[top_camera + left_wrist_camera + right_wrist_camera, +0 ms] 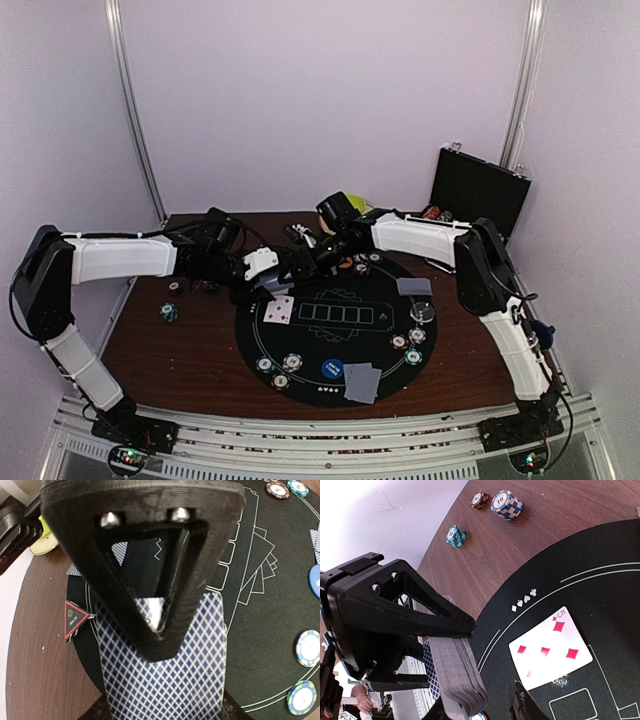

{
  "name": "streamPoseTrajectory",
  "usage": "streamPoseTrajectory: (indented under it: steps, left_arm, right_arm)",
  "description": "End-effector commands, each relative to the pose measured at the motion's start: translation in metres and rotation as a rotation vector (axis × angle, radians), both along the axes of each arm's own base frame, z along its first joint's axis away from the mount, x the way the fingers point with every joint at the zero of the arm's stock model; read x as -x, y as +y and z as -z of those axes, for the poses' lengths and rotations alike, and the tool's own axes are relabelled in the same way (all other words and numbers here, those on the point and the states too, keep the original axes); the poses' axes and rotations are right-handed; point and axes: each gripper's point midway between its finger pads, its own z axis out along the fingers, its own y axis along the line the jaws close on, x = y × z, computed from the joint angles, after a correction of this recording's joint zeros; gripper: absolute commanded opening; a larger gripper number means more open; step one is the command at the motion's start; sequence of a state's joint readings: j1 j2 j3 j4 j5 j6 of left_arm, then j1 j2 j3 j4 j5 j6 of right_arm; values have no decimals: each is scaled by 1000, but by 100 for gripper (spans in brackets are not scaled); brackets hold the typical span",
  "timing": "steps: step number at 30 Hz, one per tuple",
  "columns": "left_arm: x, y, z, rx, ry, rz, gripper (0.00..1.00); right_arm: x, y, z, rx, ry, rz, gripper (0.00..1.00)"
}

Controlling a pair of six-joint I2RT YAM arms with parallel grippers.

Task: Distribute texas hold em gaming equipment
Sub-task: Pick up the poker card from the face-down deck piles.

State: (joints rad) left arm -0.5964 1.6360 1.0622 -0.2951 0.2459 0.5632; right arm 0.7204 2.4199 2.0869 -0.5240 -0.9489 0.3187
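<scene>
My left gripper (161, 652) is shut on a deck of blue-diamond-backed playing cards (165, 685), its two fingers on the side edges. In the right wrist view the deck (457, 672) shows edge-on. My right gripper (480, 711) is open, one jaw on each side of the deck's end, with a gap between the deck and the right finger (522, 707). From above, both grippers meet over the far left of the black mat (330, 330). A five of diamonds (550, 650) lies face up below. The red triangle marker (75, 619) sits at the mat's edge.
Poker chip stacks (507, 505) stand on the wood left of the mat. More chips (292, 362), a blue disc (333, 369) and face-down cards (362, 382) ring the mat. Another card (414, 286) lies right. An open black case (480, 190) stands at the back right.
</scene>
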Motion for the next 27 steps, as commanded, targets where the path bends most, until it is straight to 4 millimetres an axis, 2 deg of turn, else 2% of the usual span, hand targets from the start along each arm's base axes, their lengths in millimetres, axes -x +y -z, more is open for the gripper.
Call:
streamPoseTrajectory:
  steps: [1, 3, 7, 11, 17, 23, 27]
  left_arm:
    - [-7, -8, -17, 44, -53, 10, 56]
    - [-8, -8, -17, 43, -56, 8, 56]
    - [-8, -8, -15, 39, -54, 7, 56]
    - [-10, -7, -13, 32, -56, 0, 56]
    - [-11, -6, -12, 28, -60, -5, 56]
    - [-12, -4, -9, 19, -62, -16, 56]
    - [-14, -1, -9, 17, -65, -26, 56]
  right_arm:
    - [-15, -18, -9, 15, -40, 52, 35]
    - [-13, -25, -2, 31, -30, 56, 34]
    - [-11, -25, -2, 27, -21, 47, 32]
    - [2, -18, -14, -43, 38, -13, 25]
    - [15, -15, -35, -105, 63, -60, 0]
    - [15, -25, -48, -106, 31, -46, 0]
    - [3, -43, -61, -103, -14, -10, 0]
